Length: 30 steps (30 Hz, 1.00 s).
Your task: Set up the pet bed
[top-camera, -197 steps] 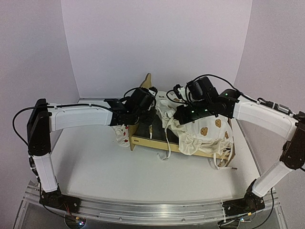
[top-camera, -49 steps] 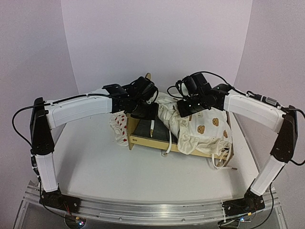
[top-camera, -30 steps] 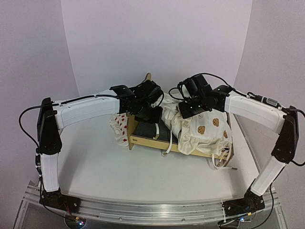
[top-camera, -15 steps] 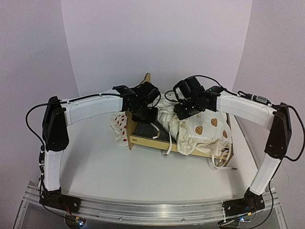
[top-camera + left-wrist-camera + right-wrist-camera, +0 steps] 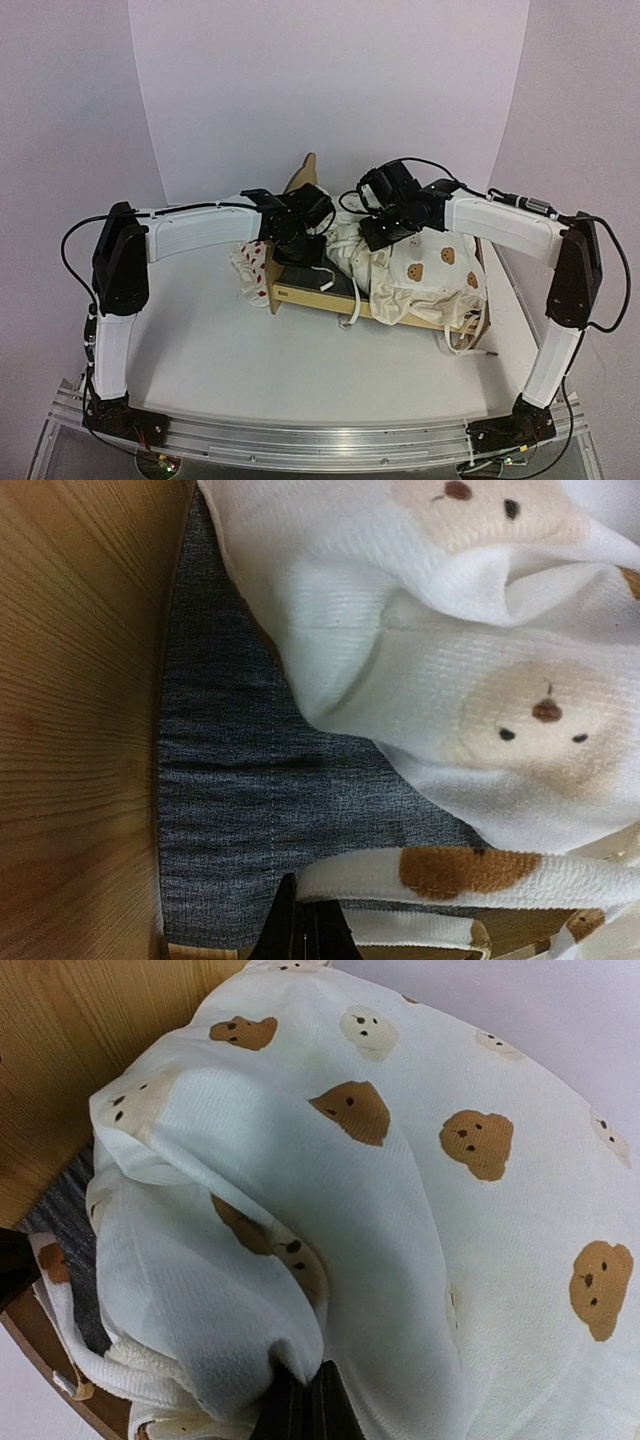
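Over the bed (image 5: 310, 297), right pincer (image 5: 300, 1400) clamps the cushion (image 5: 450, 1210), left pincer (image 5: 303, 932) closed; likely spreading step: next, draw it flat.

The top camera looks down on the pet bed (image 5: 300, 295) from its near side. Both wrist cameras face its cushion (image 5: 430, 270) closely.

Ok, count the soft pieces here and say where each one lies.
2. The cushion is bunched over the right part of the bed; the strawberry pillow lies on the table against its left side. Others may hide under the cushion.
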{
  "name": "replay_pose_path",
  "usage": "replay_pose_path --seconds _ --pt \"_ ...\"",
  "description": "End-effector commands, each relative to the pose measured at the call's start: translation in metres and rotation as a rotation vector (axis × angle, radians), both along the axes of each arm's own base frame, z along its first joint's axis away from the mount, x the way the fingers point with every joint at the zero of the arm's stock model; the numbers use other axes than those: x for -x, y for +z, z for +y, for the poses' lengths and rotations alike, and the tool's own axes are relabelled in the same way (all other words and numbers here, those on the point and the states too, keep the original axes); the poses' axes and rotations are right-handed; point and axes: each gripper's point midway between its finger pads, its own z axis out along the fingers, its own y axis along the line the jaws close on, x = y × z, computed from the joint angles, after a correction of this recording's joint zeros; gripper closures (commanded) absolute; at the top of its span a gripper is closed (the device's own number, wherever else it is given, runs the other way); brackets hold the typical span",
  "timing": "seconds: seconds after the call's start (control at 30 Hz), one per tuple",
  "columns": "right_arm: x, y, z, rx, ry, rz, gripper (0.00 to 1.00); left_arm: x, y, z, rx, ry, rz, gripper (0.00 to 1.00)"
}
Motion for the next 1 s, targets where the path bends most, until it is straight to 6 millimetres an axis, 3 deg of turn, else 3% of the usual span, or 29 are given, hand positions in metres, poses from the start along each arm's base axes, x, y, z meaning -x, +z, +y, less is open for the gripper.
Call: replay_pose_path --seconds 0.0,0.17,0.53,0.83,0.97 --pt "-0.012 0.015 0.001 -0.014 -0.006 -0.038 1.00 -0.014 0.008 -0.015 0.054 0.012 -0.047 1.00" --pt "-0.012 0.017 0.000 -0.009 -0.004 -0.043 1.00 -0.028 0.004 -0.016 0.006 0.044 -0.081 1.00" --pt "-0.013 0.011 0.001 -0.008 -0.005 -0.032 1.00 -0.028 -0.005 -0.003 -0.037 0.069 -0.084 1.00" --pt "-0.016 0.012 0.004 -0.014 -0.008 -0.033 1.00 -0.054 0.023 -0.034 0.019 0.009 -0.157 1.00" --pt "-0.017 0.015 0.002 -0.010 -0.013 -0.041 1.00 -0.063 0.027 -0.031 0.028 0.023 -0.168 1.00"
